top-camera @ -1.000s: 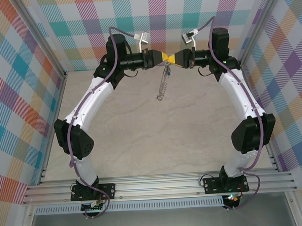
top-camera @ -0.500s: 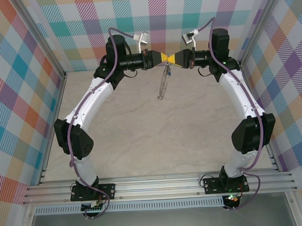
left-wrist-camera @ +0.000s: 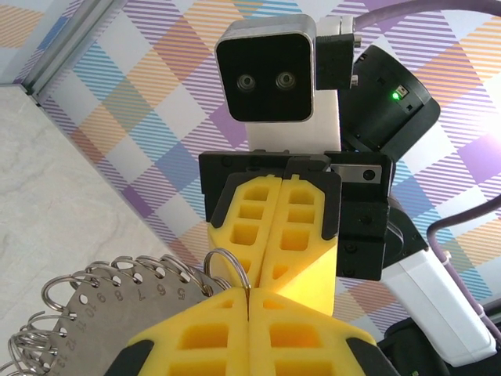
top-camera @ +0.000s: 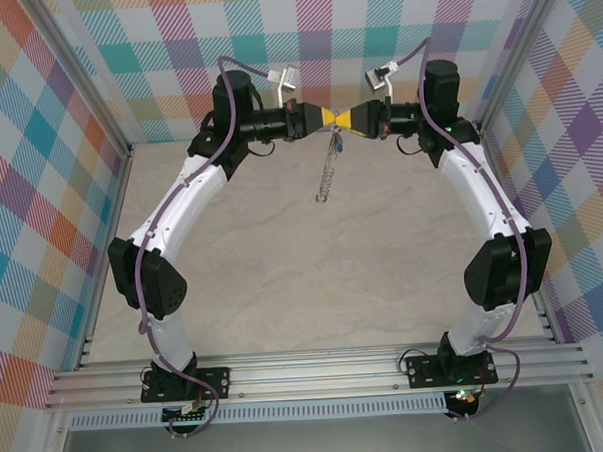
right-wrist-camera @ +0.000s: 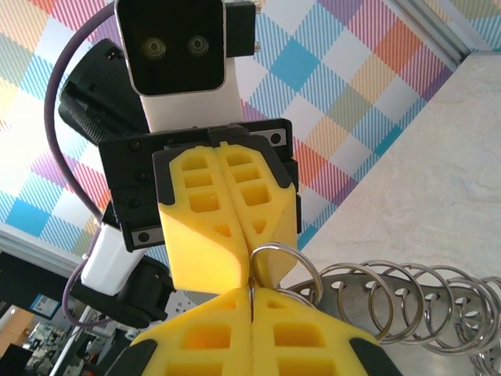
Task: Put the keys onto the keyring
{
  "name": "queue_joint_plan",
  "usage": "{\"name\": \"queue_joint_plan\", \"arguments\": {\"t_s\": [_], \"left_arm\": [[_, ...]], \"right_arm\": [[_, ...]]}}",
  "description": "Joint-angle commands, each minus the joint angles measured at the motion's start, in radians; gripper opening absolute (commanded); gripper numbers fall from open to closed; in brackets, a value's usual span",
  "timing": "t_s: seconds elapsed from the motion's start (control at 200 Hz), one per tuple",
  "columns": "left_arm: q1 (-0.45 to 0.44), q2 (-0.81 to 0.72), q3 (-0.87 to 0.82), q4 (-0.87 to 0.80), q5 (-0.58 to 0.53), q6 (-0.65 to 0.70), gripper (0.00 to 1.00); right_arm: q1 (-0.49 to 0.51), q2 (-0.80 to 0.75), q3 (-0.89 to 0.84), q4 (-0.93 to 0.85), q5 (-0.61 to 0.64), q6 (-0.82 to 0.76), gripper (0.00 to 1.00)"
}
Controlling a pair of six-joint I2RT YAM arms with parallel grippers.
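High at the back of the table my left gripper (top-camera: 328, 116) and right gripper (top-camera: 344, 117) meet tip to tip. Both are shut on the same small split ring (left-wrist-camera: 227, 262) of the keyring (top-camera: 325, 170). The keyring hangs edge-on below them. It is a silver numbered plate (left-wrist-camera: 117, 294) with several wire loops (right-wrist-camera: 407, 301) along its rim. In the left wrist view my left gripper (left-wrist-camera: 250, 291) pinches the ring's wire, and the right gripper's yellow fingers (left-wrist-camera: 270, 227) face it. The right gripper (right-wrist-camera: 252, 291) pinches the same ring (right-wrist-camera: 290, 262). A small blue key (top-camera: 339, 138) hangs just under the fingertips.
Below the grippers lies the pale marble-patterned tabletop (top-camera: 314, 275). Checked fabric walls (top-camera: 38, 147) and aluminium posts (top-camera: 85, 90) enclose it on three sides. A metal rail (top-camera: 308, 371) carries both arm bases along the near edge.
My left gripper has closed its fingers onto the ring's wire. Both arms have stayed in place, and the hanging keyring has barely shifted.
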Motion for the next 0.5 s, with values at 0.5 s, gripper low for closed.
{"name": "queue_joint_plan", "arguments": {"t_s": [0.5], "left_arm": [[-0.044, -0.180, -0.117, 0.240, -0.225, -0.055, 0.00]], "right_arm": [[-0.003, -0.116, -0.105, 0.100, 0.140, 0.014, 0.45]]}}
